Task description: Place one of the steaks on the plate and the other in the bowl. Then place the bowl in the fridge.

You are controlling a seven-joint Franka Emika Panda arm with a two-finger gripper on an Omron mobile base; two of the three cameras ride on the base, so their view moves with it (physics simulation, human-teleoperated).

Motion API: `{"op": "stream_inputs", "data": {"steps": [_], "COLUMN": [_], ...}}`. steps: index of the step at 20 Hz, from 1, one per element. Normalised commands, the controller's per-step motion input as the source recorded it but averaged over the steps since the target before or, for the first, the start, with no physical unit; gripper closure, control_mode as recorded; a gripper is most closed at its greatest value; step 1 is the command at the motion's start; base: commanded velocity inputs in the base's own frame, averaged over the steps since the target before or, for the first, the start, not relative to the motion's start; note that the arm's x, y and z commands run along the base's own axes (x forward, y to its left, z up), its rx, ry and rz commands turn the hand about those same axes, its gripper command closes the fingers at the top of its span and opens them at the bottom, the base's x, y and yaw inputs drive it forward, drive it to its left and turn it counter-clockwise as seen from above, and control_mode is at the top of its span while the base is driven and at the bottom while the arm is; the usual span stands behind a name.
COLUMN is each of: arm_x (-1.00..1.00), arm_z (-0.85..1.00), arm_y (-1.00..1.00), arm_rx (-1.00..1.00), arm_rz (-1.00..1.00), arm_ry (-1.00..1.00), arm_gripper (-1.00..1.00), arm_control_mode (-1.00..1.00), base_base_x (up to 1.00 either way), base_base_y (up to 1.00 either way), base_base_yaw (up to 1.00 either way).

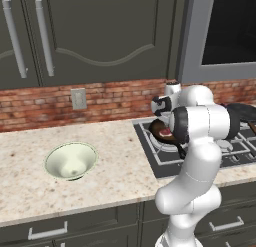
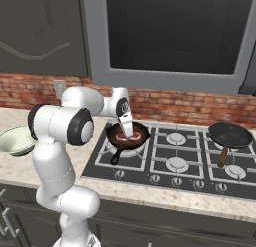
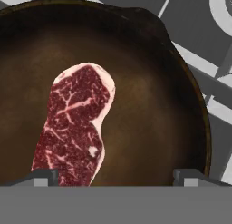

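Red raw steak (image 3: 74, 125) with white fat streaks lies in a dark frying pan (image 3: 149, 105) on the stove's left burner. Its long, two-lobed shape may be two steaks overlapping; I cannot tell. My gripper (image 3: 116, 177) hangs open just above the pan, fingers spread wide, the left fingertip (image 3: 41, 177) over the meat's lower end and nothing held. From the right base view the gripper (image 2: 127, 130) points down at the steak (image 2: 126, 136). The pale cream-green bowl (image 1: 71, 161) stands empty on the counter left of the stove. The plate and the fridge are out of view.
A second black pan (image 2: 230, 135) with a brown handle sits on the stove's back right burner. A brick backsplash (image 1: 100, 103) runs behind the granite counter (image 1: 115, 176). Dark cabinets and an oven-like window hang above.
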Motion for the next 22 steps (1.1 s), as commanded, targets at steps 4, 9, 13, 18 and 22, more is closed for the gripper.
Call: {"op": "stream_inputs", "data": {"steps": [4, 9, 13, 18, 22], "arm_x": [0.26, 0.23, 0.23, 0.14, 0.06], "arm_z": [-0.31, -0.15, -0.13, -0.22, -0.30], "arm_y": [-0.14, -0.06, -0.01, 0.00, 0.00], "arm_rx": [0.00, 0.01, 0.01, 0.00, 0.00], "arm_rz": [0.02, 0.03, 0.03, 0.01, 0.00], "arm_ry": [0.00, 0.00, 0.00, 0.00, 0.00], "arm_gripper": [-1.00, -1.00, -1.00, -1.00, -1.00], "arm_control_mode": [-1.00, -1.00, -1.00, -1.00, -1.00], "base_base_x": [0.00, 0.00, 0.00, 0.00, 0.00], "base_base_y": [0.00, 0.00, 0.00, 0.00, 0.00], "base_base_yaw": [0.00, 0.00, 0.00, 0.00, 0.00]}}
